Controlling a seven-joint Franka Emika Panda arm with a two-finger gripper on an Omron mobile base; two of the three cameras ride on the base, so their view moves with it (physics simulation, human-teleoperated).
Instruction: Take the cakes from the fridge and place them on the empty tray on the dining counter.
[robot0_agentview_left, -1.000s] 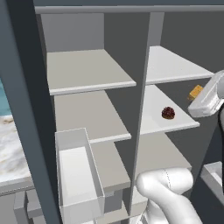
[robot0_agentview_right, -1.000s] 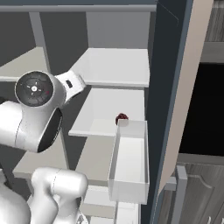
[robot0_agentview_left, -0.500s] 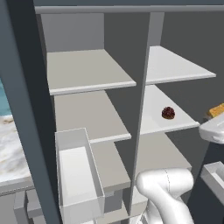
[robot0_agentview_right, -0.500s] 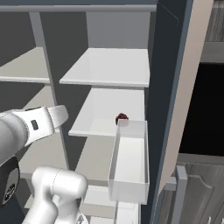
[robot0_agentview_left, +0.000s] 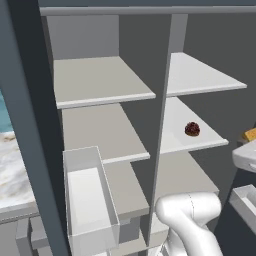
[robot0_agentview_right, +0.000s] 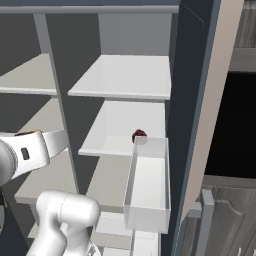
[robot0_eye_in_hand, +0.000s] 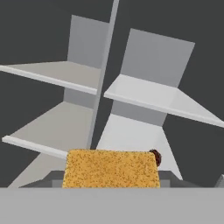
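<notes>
Outside the fridge (robot0_agentview_left: 30, 125), my part-open gripper (robot0_eye_in_hand: 111, 186) grips the yellow cake (robot0_eye_in_hand: 110, 169); next I drive to the tray.

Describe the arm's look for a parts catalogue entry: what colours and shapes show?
The arm is glossy white, built of rounded, tube-like segments with smooth bulging joints. In the right base view a white link carries a small dark rectangular mark. No cables show. The end effector, seen only in part, is white and boxy.
</notes>
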